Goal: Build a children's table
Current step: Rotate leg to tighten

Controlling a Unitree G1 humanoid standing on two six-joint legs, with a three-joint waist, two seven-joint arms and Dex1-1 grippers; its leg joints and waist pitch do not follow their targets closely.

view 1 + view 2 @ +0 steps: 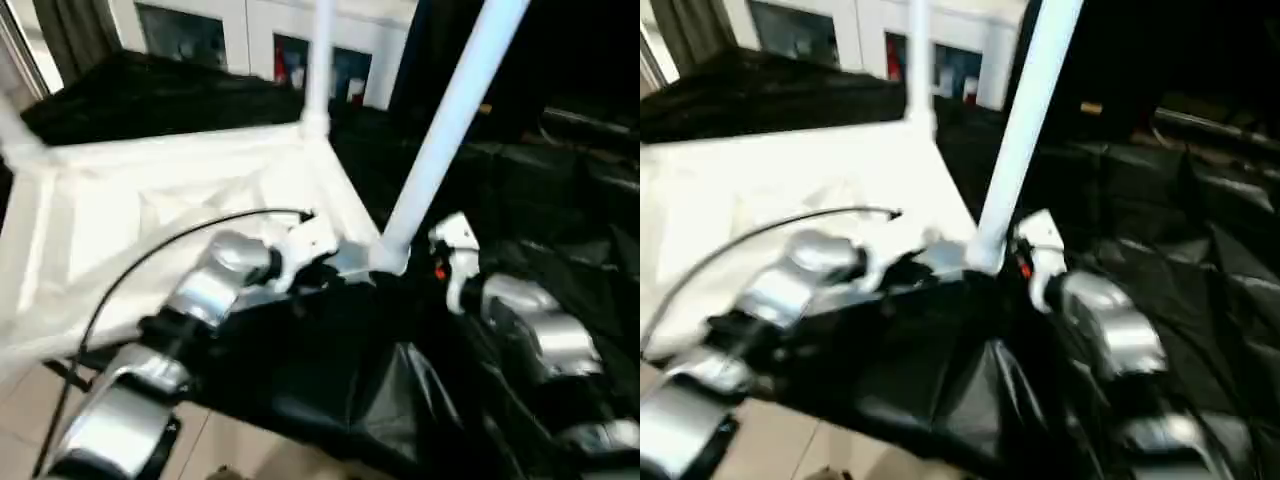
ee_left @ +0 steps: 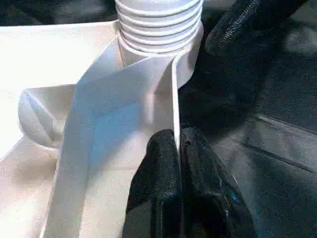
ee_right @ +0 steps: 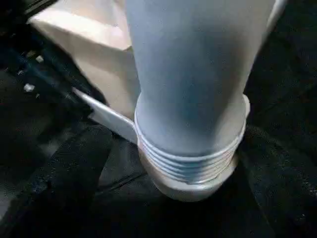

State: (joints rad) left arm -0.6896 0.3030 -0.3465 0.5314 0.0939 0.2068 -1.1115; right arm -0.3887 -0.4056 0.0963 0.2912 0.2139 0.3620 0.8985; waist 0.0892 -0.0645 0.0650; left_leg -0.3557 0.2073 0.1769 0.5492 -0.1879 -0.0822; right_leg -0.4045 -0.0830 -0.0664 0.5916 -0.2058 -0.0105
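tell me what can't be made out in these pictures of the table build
- Near leg: top cut off by the head view's upper edge.
- How deep its threads sit in the corner socket: the collar hides them in the right wrist view.
- Tabletop: its left side runs past the picture edge.
- Cabinet contents: too blurred.
- Left gripper on the tabletop rim: its fingers cover the rim there.

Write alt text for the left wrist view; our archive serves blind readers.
Two black fingers pinch the thin white plastic rim of the upturned tabletop just below a corner socket. A white cylindrical leg's ribbed threaded end sits in that socket, with black cloth beside it.
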